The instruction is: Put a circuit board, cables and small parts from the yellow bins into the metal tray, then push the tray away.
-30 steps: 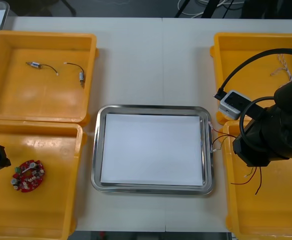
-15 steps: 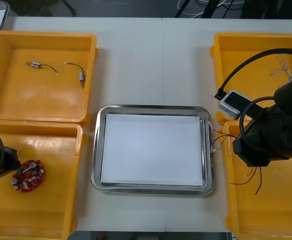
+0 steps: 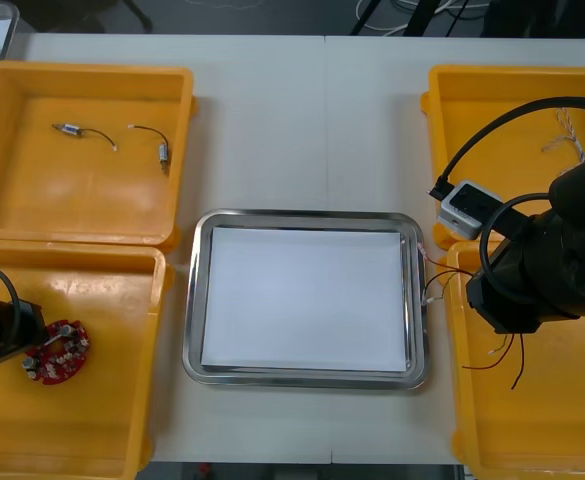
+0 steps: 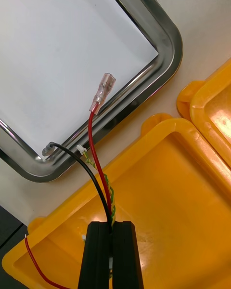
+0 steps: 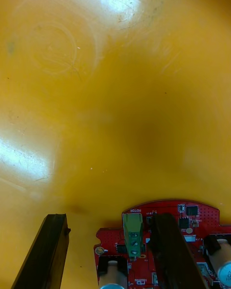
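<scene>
Now we look at the edges first. The metal tray (image 3: 194, 300) lies in the middle of the light table (image 3: 312, 120). It is white inside with a shiny rim. Its left rim is just beside the near left yellow bin (image 3: 102, 420). Its right rim is just beside the near right yellow bin (image 3: 542, 430). Past the tray's far rim we see a wide strip of bare table between the far left bin (image 3: 2, 150) and the far right bin (image 3: 452, 110). That way is open.

We can read one word. Small white letters on the round red circuit board (image 5: 207, 219) look like "MOTOR", next to a green block (image 5: 132, 231).

The left gripper (image 5: 108, 216) is low in the near left bin. Its fingers are wide apart and hold nothing. One finger (image 5: 171, 250) is over the board, and the other (image 5: 45, 250) is over the bin floor. The green block sits between them. We cannot tell if the finger touches the board.

The right gripper (image 4: 110, 224) hangs over the near right bin, at the corner by the tray. Its fingers are pressed together on a cable bundle (image 4: 109, 207). The bundle has a red cable (image 4: 92, 130), a black cable (image 4: 65, 147) and a thin yellow-green twist (image 4: 111, 197). The red cable's clear tip and the black cable's end reach over the tray's rim.
</scene>
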Tool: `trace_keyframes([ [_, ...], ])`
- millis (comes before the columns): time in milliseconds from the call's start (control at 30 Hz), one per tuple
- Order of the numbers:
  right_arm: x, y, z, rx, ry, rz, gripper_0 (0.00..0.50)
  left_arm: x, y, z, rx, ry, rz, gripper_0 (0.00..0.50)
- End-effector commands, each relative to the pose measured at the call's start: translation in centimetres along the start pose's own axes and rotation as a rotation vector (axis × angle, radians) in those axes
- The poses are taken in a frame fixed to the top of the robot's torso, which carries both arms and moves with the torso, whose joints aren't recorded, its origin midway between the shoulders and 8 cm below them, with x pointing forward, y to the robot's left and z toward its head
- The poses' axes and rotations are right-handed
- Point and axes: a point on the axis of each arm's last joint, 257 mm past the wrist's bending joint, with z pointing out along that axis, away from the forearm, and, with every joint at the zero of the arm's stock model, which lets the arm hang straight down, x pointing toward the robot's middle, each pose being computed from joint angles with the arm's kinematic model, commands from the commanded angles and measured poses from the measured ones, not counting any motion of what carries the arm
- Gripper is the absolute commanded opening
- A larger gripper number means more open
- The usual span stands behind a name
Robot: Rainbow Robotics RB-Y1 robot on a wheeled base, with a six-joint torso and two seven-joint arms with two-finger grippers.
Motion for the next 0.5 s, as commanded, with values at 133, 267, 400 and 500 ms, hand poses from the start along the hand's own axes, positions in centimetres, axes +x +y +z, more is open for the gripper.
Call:
trace_keyframes([
  [133, -0.09, -0.64, -0.69, 0.03, 0.0, 0.019, 0.0, -0.28, -1.46, 0.09, 0.027, -0.011, 0.024, 0.273],
  [267, -0.12, -0.6, -0.68, 0.029, -0.001, 0.019, 0.0, -0.01, -1.71, 0.2, 0.035, -0.006, 0.018, 0.0],
  [400, -0.09, -0.64, -0.69, 0.03, 0.0, 0.019, 0.0, 0.01, -1.83, 0.17, 0.04, -0.004, 0.016, 0.0],
  [500, -0.08, -0.61, -0.69, 0.029, 0.0, 0.019, 0.0, 0.07, -1.84, 0.2, 0.04, -0.003, 0.017, 0.0],
])
